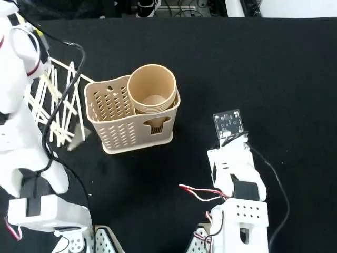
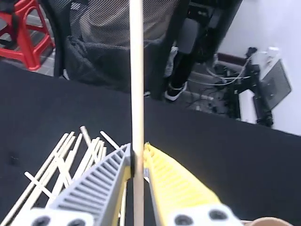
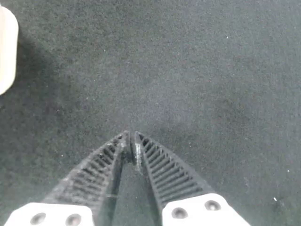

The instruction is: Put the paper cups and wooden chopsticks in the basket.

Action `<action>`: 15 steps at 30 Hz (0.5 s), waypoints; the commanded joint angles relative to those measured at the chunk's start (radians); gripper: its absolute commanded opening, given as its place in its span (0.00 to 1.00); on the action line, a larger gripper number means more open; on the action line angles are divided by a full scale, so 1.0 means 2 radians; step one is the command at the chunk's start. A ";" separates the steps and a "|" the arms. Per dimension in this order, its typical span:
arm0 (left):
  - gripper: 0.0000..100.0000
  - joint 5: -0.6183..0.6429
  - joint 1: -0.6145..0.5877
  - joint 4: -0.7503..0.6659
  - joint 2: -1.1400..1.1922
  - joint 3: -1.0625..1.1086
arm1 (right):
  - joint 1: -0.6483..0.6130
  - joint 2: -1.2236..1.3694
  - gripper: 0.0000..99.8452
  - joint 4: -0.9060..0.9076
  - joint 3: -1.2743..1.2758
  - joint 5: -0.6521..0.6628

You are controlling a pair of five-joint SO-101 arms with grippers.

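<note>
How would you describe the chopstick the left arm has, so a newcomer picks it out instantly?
Find the beige basket on the black table; a pile of loose chopsticks lies beside it, by the left arm. The held chopstick is clamped in the left gripper above that pile, the only one not lying flat.

the left tool [image 2: 136, 148] is clamped on a chopstick [image 2: 136, 70], the right tool [image 3: 131, 137] has its tips pressed together.

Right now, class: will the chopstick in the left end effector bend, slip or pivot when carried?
Probably stiff: the chopstick runs straight past the left end effector without sagging. It may pivot, being thin and pinched at one spot. Likely light, given how slender it is.
</note>
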 commanded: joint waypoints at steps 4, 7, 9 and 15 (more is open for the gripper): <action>0.03 0.051 0.008 0.002 -0.018 -0.004 | 0.005 -0.006 0.02 -0.006 0.000 0.004; 0.03 0.075 0.022 0.002 -0.018 -0.003 | 0.005 -0.006 0.02 -0.006 0.000 0.004; 0.03 0.077 0.040 0.003 -0.018 -0.002 | 0.005 -0.006 0.02 -0.006 0.000 0.004; 0.03 0.083 0.109 0.003 -0.083 0.066 | 0.005 -0.006 0.02 -0.006 0.000 0.004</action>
